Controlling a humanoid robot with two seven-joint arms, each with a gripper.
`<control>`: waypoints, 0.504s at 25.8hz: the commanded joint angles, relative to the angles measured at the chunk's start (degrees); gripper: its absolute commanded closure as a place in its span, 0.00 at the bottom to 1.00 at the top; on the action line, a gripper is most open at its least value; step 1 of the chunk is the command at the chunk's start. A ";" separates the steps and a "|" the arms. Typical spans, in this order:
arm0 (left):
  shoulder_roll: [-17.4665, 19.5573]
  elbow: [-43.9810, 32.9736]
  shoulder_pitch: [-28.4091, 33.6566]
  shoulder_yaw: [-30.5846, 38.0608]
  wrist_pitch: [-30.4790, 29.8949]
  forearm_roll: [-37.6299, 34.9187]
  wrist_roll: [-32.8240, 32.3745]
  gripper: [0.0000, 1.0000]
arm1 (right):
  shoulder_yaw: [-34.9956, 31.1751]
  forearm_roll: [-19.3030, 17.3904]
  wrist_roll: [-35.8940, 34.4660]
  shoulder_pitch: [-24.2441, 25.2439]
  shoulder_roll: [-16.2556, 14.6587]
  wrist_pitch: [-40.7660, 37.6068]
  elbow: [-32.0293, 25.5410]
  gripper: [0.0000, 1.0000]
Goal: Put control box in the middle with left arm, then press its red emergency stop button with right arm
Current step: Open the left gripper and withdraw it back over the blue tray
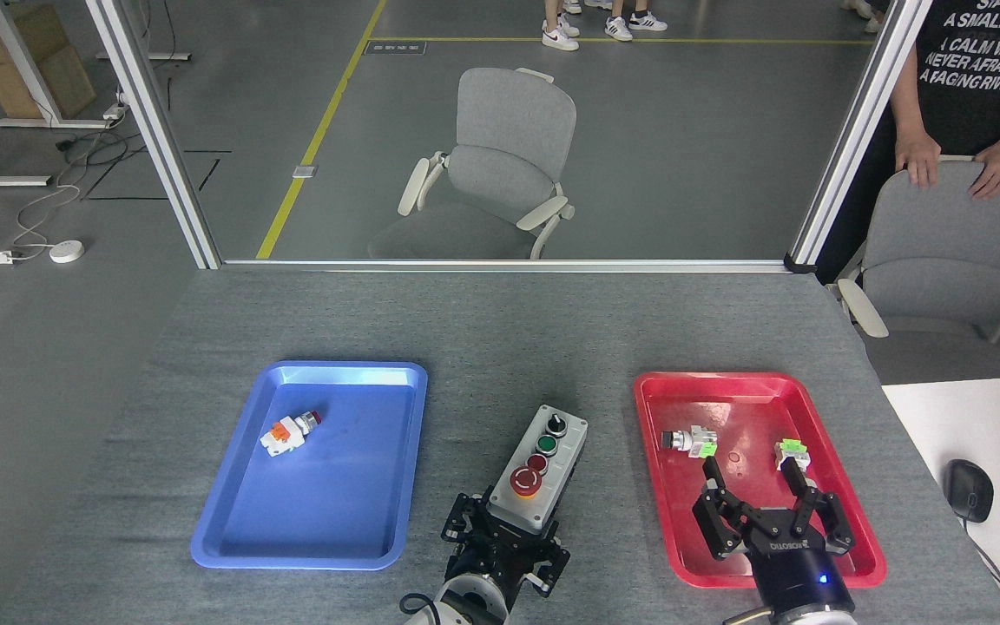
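The grey control box (543,464) lies slanted on the bare grey middle (500,382) of the table, between the two trays. On its near end sits the red emergency stop button (525,481), with a green button and a black selector beyond it. My left gripper (509,534), black and unlettered, is shut around the box's near end, which its fingers partly hide. My right gripper (752,490), with white lettering, hangs open over the near part of the red tray (726,379), holding nothing.
A blue tray (309,555) at the left holds a small white-and-orange switch (290,431). Two small switch parts (691,441) lie in the red tray. A white desk with a black mouse (969,490) adjoins the right. A person's hands rest on a grey chair (943,269).
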 commanded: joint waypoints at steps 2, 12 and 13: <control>2.47 -8.35 4.44 0.28 -0.05 0.02 -0.01 0.01 | 0.00 0.00 -0.01 0.00 -0.14 0.05 0.00 0.01; 17.06 -34.54 16.57 7.75 -0.84 0.29 -0.01 0.01 | 0.70 0.09 -0.19 0.00 0.04 0.14 0.17 0.06; 18.20 -36.82 17.36 9.07 -0.84 0.29 -0.01 0.01 | 0.70 0.53 -0.19 0.00 0.13 0.05 0.17 0.08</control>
